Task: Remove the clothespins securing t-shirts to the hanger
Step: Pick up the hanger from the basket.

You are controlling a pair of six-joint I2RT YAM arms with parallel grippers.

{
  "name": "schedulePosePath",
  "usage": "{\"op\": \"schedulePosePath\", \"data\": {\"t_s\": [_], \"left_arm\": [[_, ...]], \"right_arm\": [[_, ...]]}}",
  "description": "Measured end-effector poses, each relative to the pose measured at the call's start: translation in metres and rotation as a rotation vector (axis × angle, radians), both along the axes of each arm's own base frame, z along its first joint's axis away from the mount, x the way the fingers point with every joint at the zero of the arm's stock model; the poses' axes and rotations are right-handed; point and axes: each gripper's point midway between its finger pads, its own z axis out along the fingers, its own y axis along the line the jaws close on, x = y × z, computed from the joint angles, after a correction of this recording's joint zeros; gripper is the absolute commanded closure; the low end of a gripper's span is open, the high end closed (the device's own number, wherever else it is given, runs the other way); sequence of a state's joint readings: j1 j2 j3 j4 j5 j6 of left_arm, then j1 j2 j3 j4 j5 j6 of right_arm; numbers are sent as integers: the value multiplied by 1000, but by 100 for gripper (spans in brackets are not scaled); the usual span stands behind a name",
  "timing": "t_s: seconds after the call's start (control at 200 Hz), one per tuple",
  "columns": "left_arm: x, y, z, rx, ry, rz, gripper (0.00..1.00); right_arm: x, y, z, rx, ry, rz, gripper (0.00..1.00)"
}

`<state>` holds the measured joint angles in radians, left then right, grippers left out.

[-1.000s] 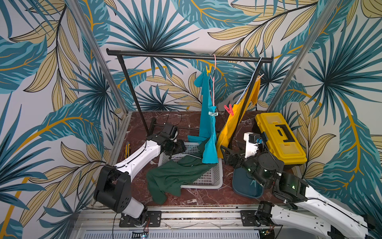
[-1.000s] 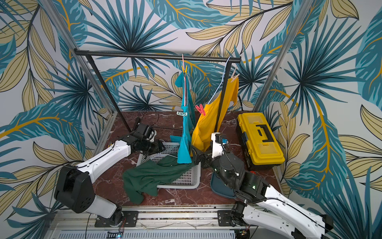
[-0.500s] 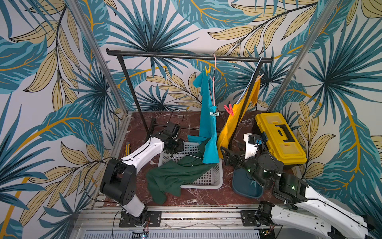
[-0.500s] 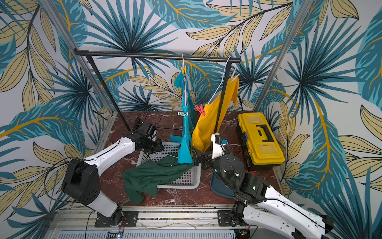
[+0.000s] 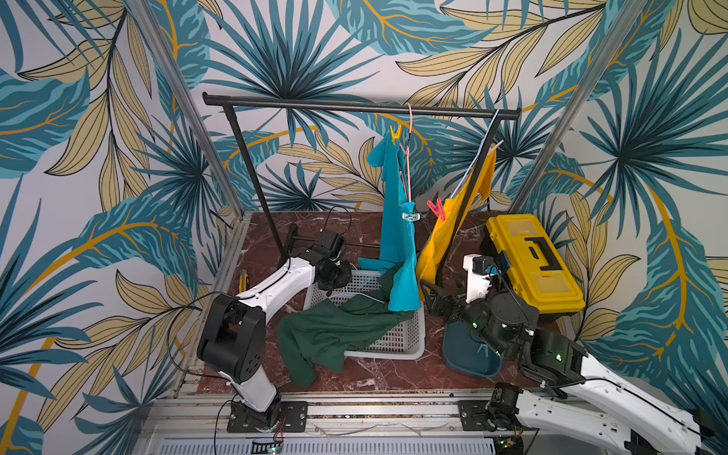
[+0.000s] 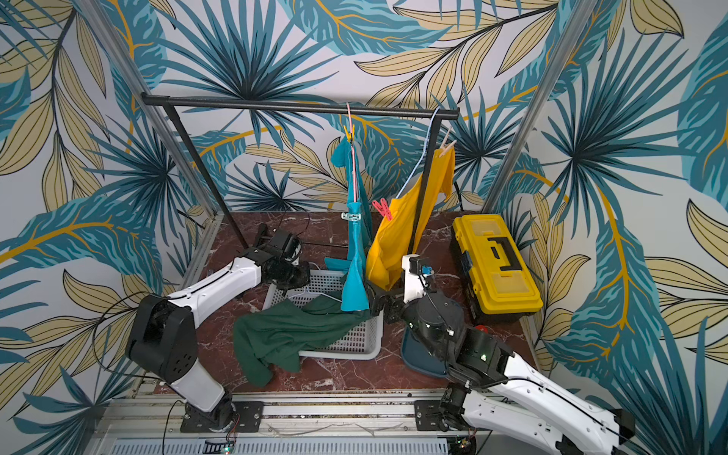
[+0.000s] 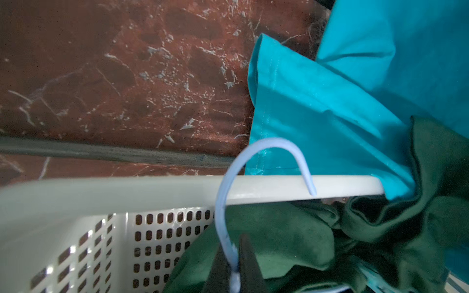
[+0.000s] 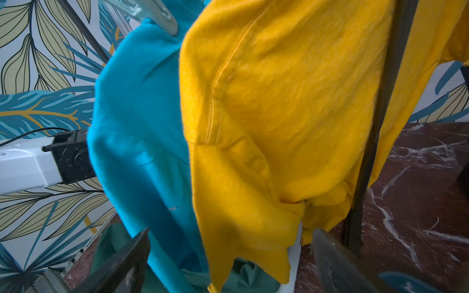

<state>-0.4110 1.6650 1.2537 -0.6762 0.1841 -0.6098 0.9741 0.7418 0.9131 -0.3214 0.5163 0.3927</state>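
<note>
Marble tabletop, basket, toolbox, blue tray

robot lab cell, dressed to look domestic. left arm and right arm bolted to a slotted metal rail along the front edge. aluminium posts frame printed palm-leaf backdrop panels. red marble-look tabletop carries a black garment rack, white laundry basket, yellow toolbox.

Grn shirt, turq shirt, ylw shirt; ylw/blk toolbox; leaf-print wall.
</note>
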Motion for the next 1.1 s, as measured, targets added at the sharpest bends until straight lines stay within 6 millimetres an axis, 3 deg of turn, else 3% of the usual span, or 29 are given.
{"op": "schedulePosePath", "data": {"t_s": [0.195, 0.441, 0.631, 0.941, 1.102], "left_arm": [[-3, -1, 28, -38, -59, -6, 100], [-11, 3, 109, -93, -279, -48, 100], [-26, 13, 157, -98, -431, -86, 100], [-56, 30, 216, -69, -656, -161, 100], [-71, 36, 239, -41, -758, -213, 100]], "right_arm": [[0, 0, 0, -2, 1, 0, 0], [-2, -6, 1, -5, 0, -12, 1], [-6, -21, 8, 11, -19, -46, 1], [-16, -43, 11, -29, -28, -68, 0], [-30, -32, 16, -31, -49, 56, 0]]}}
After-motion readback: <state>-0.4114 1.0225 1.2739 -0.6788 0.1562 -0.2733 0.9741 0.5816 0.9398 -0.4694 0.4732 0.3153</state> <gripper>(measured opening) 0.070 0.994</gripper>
